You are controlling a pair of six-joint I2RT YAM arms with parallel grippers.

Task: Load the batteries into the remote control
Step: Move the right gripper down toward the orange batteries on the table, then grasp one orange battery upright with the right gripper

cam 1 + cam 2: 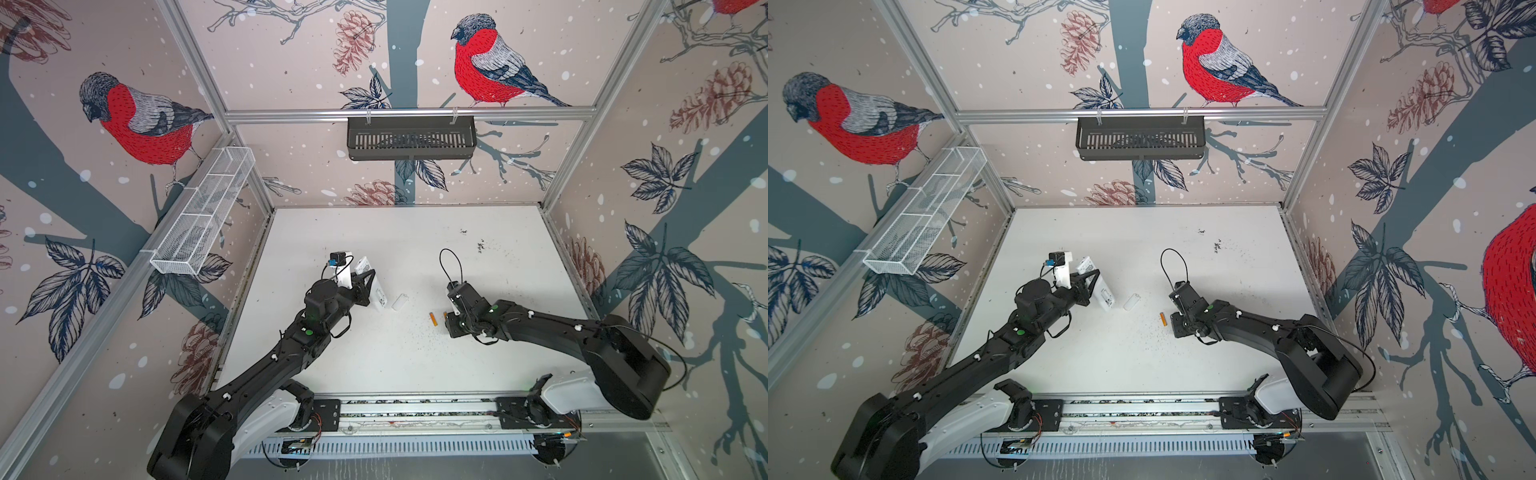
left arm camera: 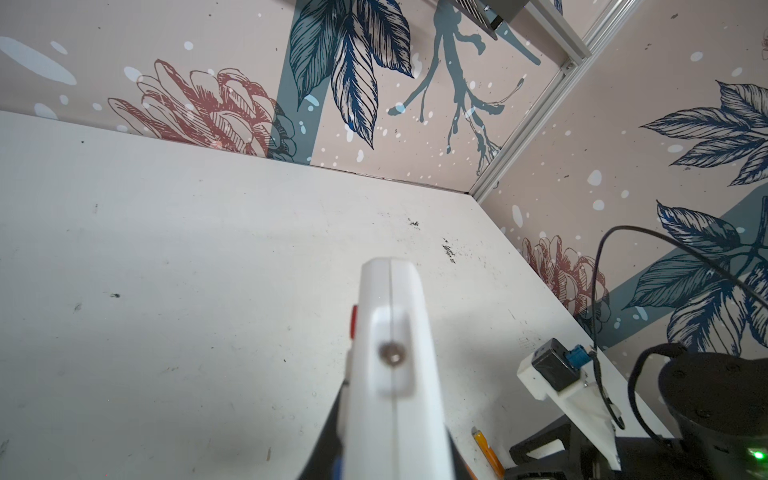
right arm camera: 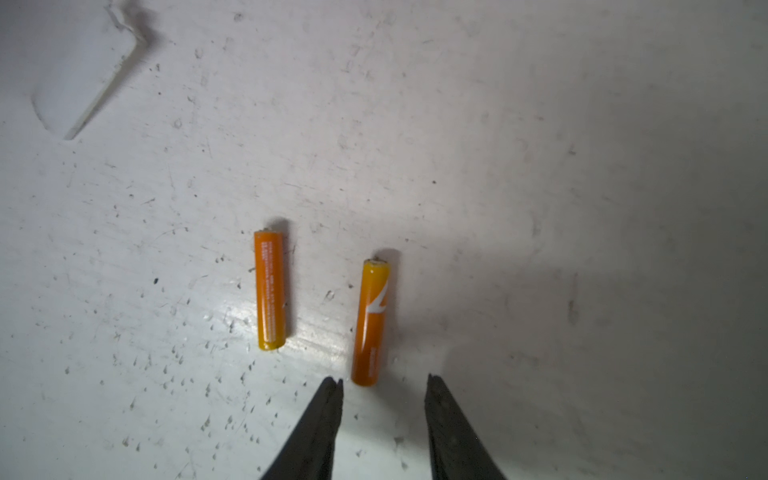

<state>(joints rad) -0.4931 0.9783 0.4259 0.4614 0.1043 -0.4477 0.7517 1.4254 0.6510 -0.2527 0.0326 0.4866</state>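
A small white curved plastic cover (image 1: 400, 301) lies loose on the scuffed white tabletop (image 1: 415, 249), between the things my two arms are working on. It is just beside the remote on one side and a little farther from the batteries on the other. Dark specks (image 1: 419, 336) are scattered over the table around the batteries. A black slotted shelf (image 1: 411, 137) hangs on the back wall and a white wire-mesh basket (image 1: 203, 216) on the left wall, both well apart from my arms.

My left gripper (image 1: 362, 286) is clamped on the slim long white plastic remote control (image 1: 379, 296). I hold it upright, and my left wrist view looks down its narrow end face, with a seam down the middle and a red button at one side. Its long axis runs steeply up and down. I cannot tell whether its lower end touches the table.

The two small slim orange batteries (image 3: 271, 291) lie flat, side by side but apart and nearly parallel. Their long axes are in line with my right fingers (image 3: 328, 415), and their nubbed ends point away from them. My right gripper (image 3: 384, 379) sits low over the table with its jaws apart. The near end of the battery with the white mark (image 3: 370, 322) is just at the tips, with a gap on either side.
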